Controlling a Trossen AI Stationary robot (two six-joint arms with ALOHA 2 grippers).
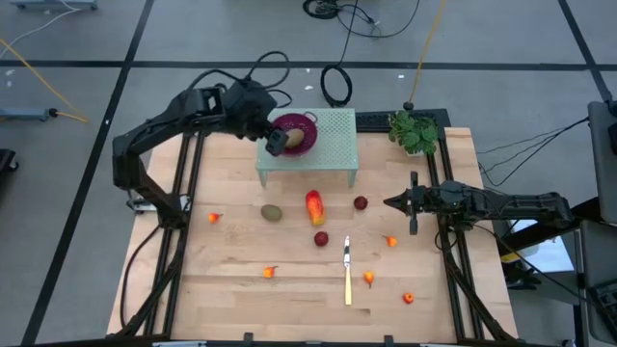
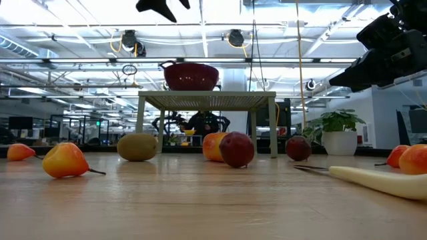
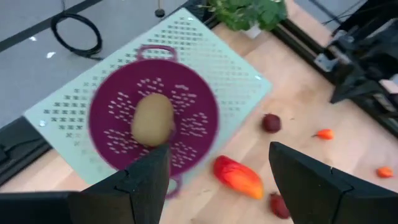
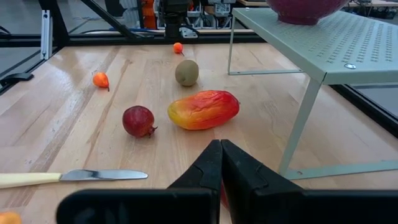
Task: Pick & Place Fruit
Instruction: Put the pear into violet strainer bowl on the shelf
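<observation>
A purple colander (image 1: pixel 294 127) (image 3: pixel 155 112) stands on a pale green perforated rack (image 1: pixel 333 145) at the far middle of the table. One brown-green oval fruit (image 3: pixel 152 119) lies inside it. My left gripper (image 1: pixel 277 143) (image 3: pixel 217 180) hovers open above the colander's left side and holds nothing. On the wood lie another brown-green oval (image 1: pixel 272 212), a red-orange-yellow oblong (image 1: pixel 315 206) (image 4: pixel 203 109), two dark red balls (image 1: pixel 360 202) (image 1: pixel 321 239) and several tiny orange pieces (image 1: pixel 214 218). My right gripper (image 1: pixel 390 202) (image 4: pixel 221 155) waits shut at the right.
A yellow-handled knife (image 1: pixel 347 272) lies near the front middle, its blade toward the far edge. A potted plant (image 1: pixel 415 130) stands at the far right corner beside the rack. The rack's legs (image 4: pixel 301 127) leave open room beneath it.
</observation>
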